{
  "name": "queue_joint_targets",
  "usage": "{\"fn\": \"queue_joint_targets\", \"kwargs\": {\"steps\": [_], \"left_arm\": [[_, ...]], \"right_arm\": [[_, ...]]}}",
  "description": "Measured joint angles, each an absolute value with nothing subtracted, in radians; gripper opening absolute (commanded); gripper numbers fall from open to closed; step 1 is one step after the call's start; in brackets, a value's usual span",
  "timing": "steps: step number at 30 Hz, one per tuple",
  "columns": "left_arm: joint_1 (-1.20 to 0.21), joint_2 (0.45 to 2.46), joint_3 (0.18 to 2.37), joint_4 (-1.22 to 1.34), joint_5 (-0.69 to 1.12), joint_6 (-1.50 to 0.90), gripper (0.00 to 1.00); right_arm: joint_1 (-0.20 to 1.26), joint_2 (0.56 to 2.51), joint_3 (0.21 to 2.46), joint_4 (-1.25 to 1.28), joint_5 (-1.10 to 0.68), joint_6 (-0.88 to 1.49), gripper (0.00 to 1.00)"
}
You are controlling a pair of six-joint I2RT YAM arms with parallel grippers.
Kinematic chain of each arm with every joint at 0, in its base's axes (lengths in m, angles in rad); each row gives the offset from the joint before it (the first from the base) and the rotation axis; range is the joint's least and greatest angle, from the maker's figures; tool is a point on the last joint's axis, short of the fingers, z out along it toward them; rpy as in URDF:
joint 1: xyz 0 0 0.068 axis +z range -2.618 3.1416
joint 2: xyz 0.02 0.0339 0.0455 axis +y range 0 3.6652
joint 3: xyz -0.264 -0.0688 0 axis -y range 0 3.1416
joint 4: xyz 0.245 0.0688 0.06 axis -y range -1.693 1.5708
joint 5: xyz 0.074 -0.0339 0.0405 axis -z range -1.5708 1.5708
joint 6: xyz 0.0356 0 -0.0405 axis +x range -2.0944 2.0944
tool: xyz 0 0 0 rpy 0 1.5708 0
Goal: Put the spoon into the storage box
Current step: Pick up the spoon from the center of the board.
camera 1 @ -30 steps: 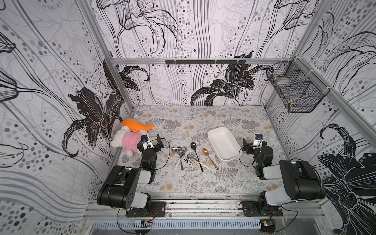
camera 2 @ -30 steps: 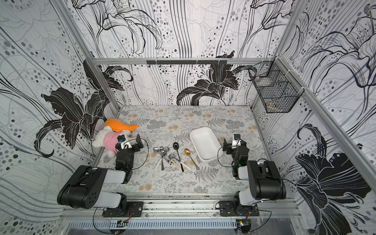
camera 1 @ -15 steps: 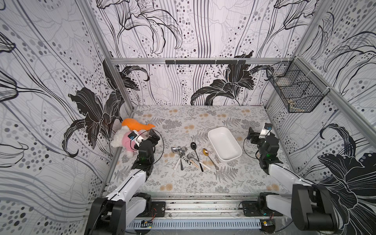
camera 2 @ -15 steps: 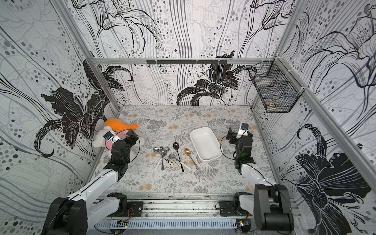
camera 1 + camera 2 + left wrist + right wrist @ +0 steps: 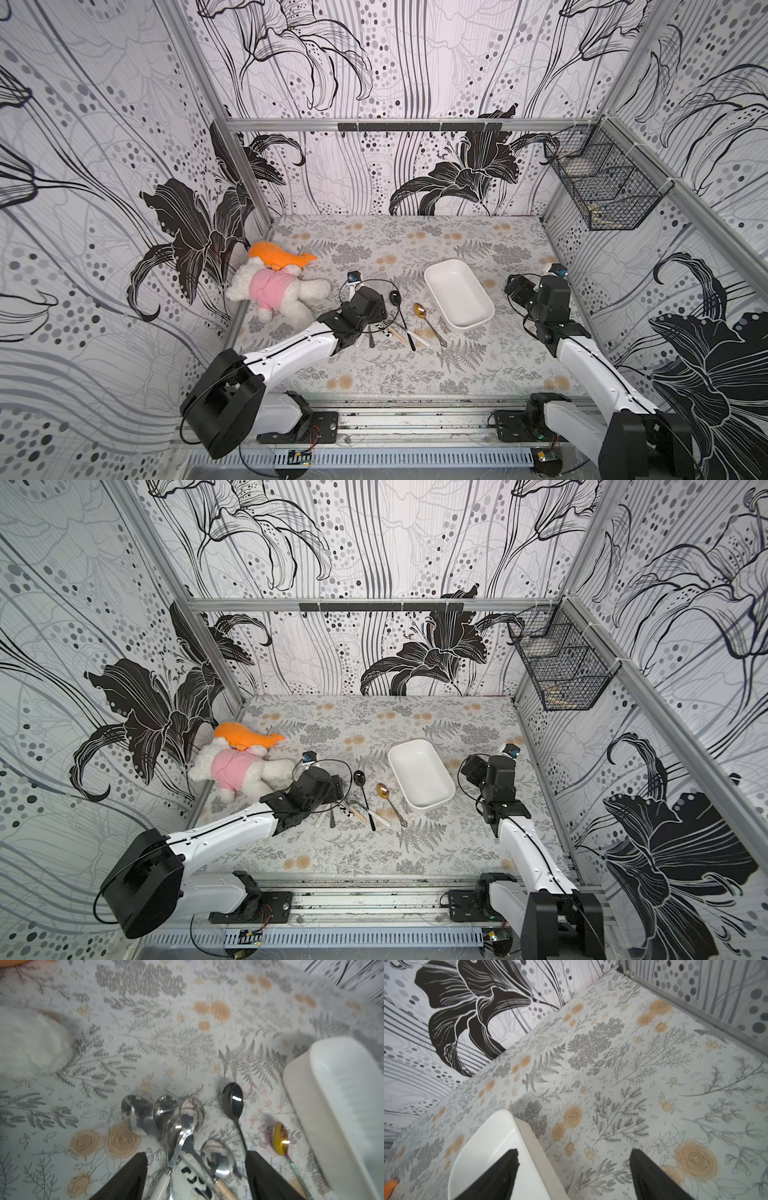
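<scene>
The step in hand was the reach for a spoon. None was lifted yet, and the storage box sat empty toward the right edge of the table, just beside the spoons. The left hand hung low over the heap of silver spoons near the table's middle. Its jaws were wide apart and gripped nothing, with a white-handled spoon and a wooden-handled spoon between them. A black spoon and a gold spoon lay singly, nearer the box. The right hand stood open, empty, over the box's long wall facing the right edge. Next, I judged, the left hand had to single out one handle and close without catching its neighbours.
</scene>
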State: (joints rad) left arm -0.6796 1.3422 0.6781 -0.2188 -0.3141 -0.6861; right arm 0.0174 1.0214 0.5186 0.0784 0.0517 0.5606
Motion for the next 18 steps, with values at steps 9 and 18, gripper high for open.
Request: {"fn": "queue_joint_targets", "kwargs": {"steps": [9,18], "left_arm": [[-0.697,1.489,0.666,-0.306,-0.281,-0.695,0.65],[-0.700,1.510,0.666,-0.307,-0.269,-0.690,0.51]], "right_arm": [[0.038,1.032,0.516,0.067,0.019,0.561,0.88],[0.039,1.061,0.516,0.068,0.018,0.561,0.87]]}}
